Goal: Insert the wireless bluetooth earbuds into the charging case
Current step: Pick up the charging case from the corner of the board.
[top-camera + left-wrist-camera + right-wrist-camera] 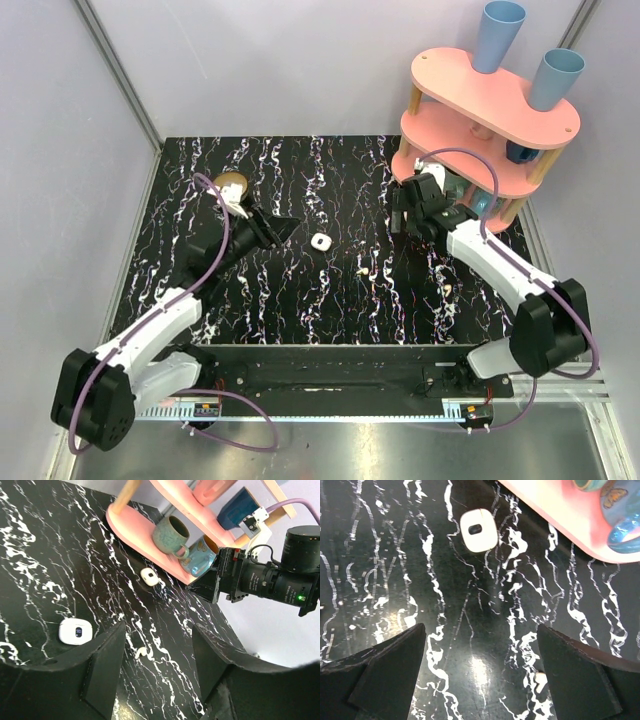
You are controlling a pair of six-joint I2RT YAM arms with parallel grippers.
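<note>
Top external view shows one earbud [363, 270] lying on the black marbled tabletop [300, 300], near the white case [320, 241] and at about 4 o'clock from it, not touching it. A second earbud [447, 289] lies farther out in nearly the same direction, just beside the right arm. Both are outside any case. I cannot find the other earbuds for sure among the white streaks.

The white case sits near the middle of the table, and the left wrist view shows a dark blue patch on its top. A small white case [479, 530] with a dark slot lies apart from it, close to the foot of the pink shelf [490, 100], at 2 o'clock on the table.

The left gripper [159, 627] hangs above the table at 9 o'clock from the white case. Its jaws stand apart and nothing is between them. Through the gap its camera sees the first earbud on the table.

The right gripper [481, 630] is above the small white case. Its jaws are spread wide and they hold nothing.

On the lower level of the shelf there are a green mug [170, 534] and a blue mug [202, 557]. Two blue cups [497, 35] stand on its top.
</note>
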